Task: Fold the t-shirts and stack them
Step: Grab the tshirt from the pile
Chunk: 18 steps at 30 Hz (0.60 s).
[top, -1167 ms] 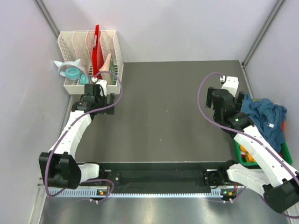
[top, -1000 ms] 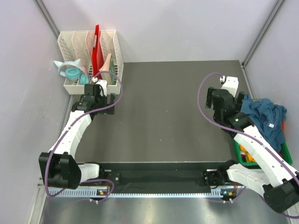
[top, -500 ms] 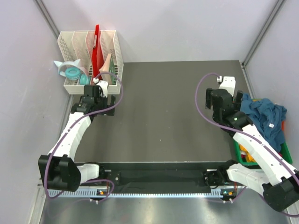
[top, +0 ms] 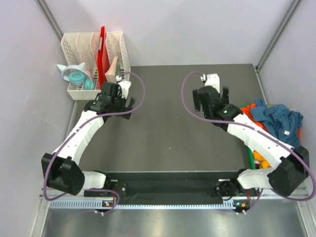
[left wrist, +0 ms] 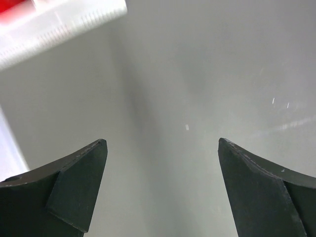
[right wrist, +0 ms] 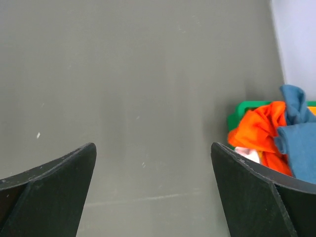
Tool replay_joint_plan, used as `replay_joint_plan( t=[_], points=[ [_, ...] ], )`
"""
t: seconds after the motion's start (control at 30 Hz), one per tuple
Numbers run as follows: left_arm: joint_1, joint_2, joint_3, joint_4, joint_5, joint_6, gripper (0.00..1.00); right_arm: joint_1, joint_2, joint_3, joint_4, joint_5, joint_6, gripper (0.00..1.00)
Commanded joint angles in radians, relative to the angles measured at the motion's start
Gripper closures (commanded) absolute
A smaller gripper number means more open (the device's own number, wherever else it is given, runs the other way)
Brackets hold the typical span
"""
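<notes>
Since both pairs of jaws stand released and hold nothing, the risks lie in the reach to come; the left jaws hover just beside the white file rack (top: 94,47), and a careless swing of the left arm (top: 81,131) could clip it; the dark bench (top: 168,128) between the arms looks the place to spread a tee. The right jaws hang over the bench near the t-shirts, a teal-blue tee (top: 279,121) and an orange tee (top: 252,108) heaped in and over the green bin (top: 259,165) at the bench's right edge, none folded yet; a pinch into that tangle may lift two garments at once, or drag the bin along, because the cloth lies interlocked and drapes over the rim. The top view alone shows both arms and the whole heap; the left wrist view gives mostly bench surface and a corner of the rack (left wrist: 59,17); the right wrist view adds what the top view hardly shows: white cloth (right wrist: 244,153) tucked under the orange tee (right wrist: 256,131) at the bin's corner (right wrist: 242,107).
</notes>
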Motion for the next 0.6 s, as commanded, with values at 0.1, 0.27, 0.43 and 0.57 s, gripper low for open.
replay_joint_plan(
  t=[0.1,0.27,0.43,0.57],
  points=[
    [-0.046,0.058,0.164,0.088,-0.196,0.052,0.01,-0.254,-0.082,0.076,-0.025,-0.022,0.006,0.02],
    [-0.038,0.028,0.075,0.167,-0.158,0.026,0.02,-0.454,-0.220,-0.024,-0.024,-0.037,0.032,0.11],
    [0.021,0.071,0.018,0.162,-0.071,-0.036,0.02,-0.605,-0.254,-0.091,-0.082,-0.037,0.132,0.16],
    [0.067,0.078,-0.009,0.163,-0.018,-0.044,0.02,-0.696,-0.294,-0.102,-0.134,-0.031,0.199,0.23]
  ],
)
